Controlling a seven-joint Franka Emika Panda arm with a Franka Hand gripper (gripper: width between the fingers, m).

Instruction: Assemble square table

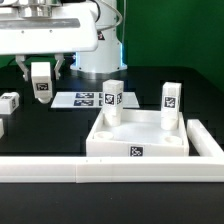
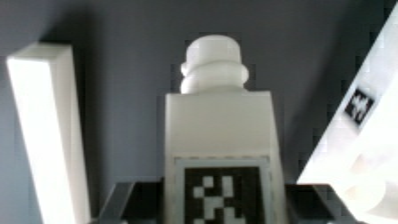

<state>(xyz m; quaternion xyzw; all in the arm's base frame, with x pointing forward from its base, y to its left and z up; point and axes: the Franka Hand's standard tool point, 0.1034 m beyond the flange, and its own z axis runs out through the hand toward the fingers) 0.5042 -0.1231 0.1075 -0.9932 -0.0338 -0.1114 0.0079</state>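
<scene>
At nine o'clock in the exterior view, a small white plastic block leg with a black-and-white tag (image 1: 8,103) lies loose on the black surface (image 1: 55,135), not yet taken up. At ten o'clock, a second white tagged block leg (image 1: 42,90) is pinched by its sides between the two fingers of the hand (image 1: 43,76). In the wrist view its round peg (image 2: 214,55) is seen pointing away from the hand. This leg is clear of the surface. Toward the centre lies the flat white marker board (image 1: 85,100).

At four o'clock the large white square plastic slab with a raised rim (image 1: 160,150) rests on the surface. One upright white tagged leg (image 1: 112,97) stands at its far corner toward eleven o'clock, and another upright tagged leg (image 1: 171,97) stands at the far corner toward one o'clock. Two legs are therefore judged to be placed, though how tightly they are seated cannot be told. The near corners appear unfilled, so two legs are judged to be left.
</scene>
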